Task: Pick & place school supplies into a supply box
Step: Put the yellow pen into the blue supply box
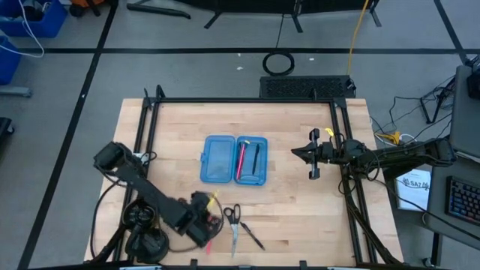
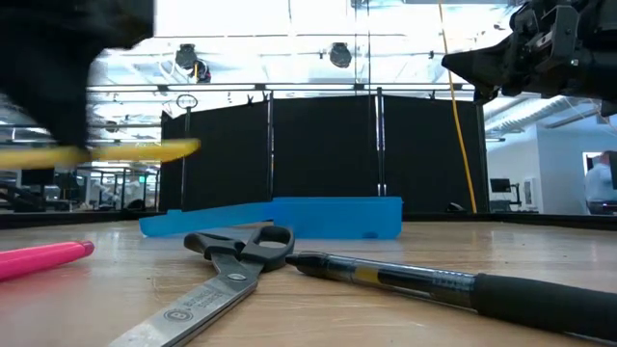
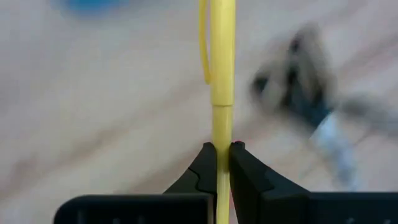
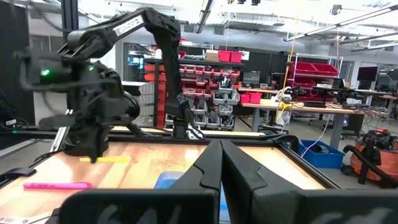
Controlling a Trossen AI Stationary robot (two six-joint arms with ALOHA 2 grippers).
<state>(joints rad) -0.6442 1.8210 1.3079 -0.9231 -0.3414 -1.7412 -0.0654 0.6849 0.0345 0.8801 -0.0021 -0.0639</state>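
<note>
The left end effector (image 1: 208,217) hangs above the counter (image 1: 292,202) near its front edge, left of centre, with its fingers (image 3: 205,171) clamped on a yellow pen (image 3: 222,74). In the left wrist view the pen runs straight out between the two dark fingers, its clip showing along one side. In the low view the pen (image 2: 116,151) is held level and clear of the wood, and the right wrist view shows it (image 4: 106,160) just under the left end effector (image 4: 93,146).

The supply box (image 1: 234,159), a blue translucent pencil case, lies open at the middle of the counter, its two halves flat and side by side. The right half holds a pink pen (image 1: 241,160) and a dark pen (image 1: 255,157), lying parallel; the left half shows nothing inside.

Near the front edge, just right of the left end effector, lie scissors (image 1: 233,223) with black handles (image 2: 246,246) toward the box and silver blades toward the front edge. A black pen (image 1: 252,235) lies slanted just beside them, its tip close to the handles in the low view. A pink pen (image 2: 43,258) rests on the counter under the left arm.

The right end effector (image 1: 300,153) hovers over the right part of the counter, well apart from the box, its fingers (image 4: 214,165) pressed together on nothing.
</note>
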